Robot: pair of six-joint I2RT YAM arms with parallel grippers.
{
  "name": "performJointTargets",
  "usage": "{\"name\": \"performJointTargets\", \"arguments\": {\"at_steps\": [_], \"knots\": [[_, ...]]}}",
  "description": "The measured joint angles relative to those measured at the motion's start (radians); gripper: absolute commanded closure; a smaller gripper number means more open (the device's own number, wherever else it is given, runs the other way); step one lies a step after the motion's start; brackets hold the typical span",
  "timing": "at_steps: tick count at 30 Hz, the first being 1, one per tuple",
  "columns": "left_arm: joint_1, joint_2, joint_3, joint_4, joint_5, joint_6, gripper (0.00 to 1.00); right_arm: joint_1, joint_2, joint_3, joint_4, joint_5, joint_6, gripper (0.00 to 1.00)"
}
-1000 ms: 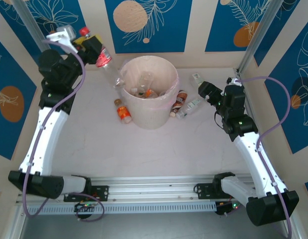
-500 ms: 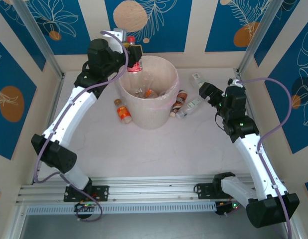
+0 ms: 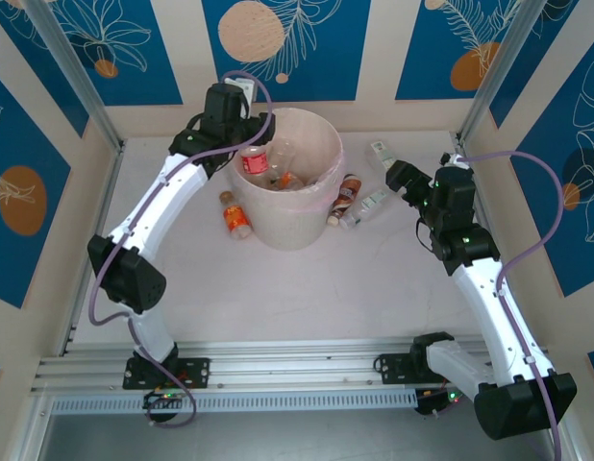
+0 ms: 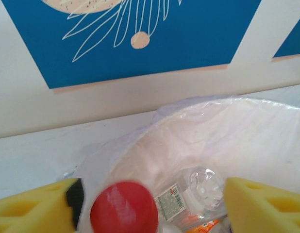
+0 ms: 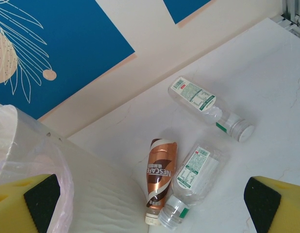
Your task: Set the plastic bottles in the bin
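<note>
Left arm stretched long, its end effector (image 4: 152, 201) over the bin's (image 3: 307, 206) 11 o'clock rim, pads apart, a red-capped bottle (image 4: 123, 213) unclamped between them. Right end effector (image 5: 152, 204), jaws apart, hovers at 3 o'clock above three bottles (image 5: 196, 167). The surface (image 3: 307, 298) at 6 o'clock lies open.

A large round pale pink-cream bin (image 3: 311, 219) with a thin clear liner stands upright. At its left inner edge a red-capped bottle (image 4: 123, 213) points cap-up, over a clear bottle with a white label (image 4: 189, 194) lying inside. An orange-labelled bottle in the bin (image 3: 289, 179) lies beside them. Just left of the bin, an orange-labelled bottle (image 3: 238, 218) lies on its side. Just right of the bin, a brown Nescafe bottle (image 5: 159, 174) and a crushed clear bottle with a green-and-white label (image 5: 193, 177) lie touching side by side. A white-capped clear bottle (image 5: 208, 108) lies near them, farther out.
</note>
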Motion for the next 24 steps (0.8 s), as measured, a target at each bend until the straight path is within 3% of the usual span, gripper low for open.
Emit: {"name": "performJointTargets", "arguments": {"at_steps": [5, 15, 24], "knots": [[-0.004, -0.002, 0.03, -0.04, -0.016, -0.024, 0.0, -0.001, 0.0, 0.0, -0.001, 0.003, 0.0, 0.0], [-0.005, -0.074, -0.007, -0.042, -0.015, -0.043, 0.0, -0.006, 0.029, -0.006, 0.002, 0.006, -0.014, 0.01], [-0.02, -0.048, -0.002, -0.019, 0.225, -0.097, 0.0, -0.006, 0.039, -0.013, 0.008, 0.003, -0.031, 0.01]]}}
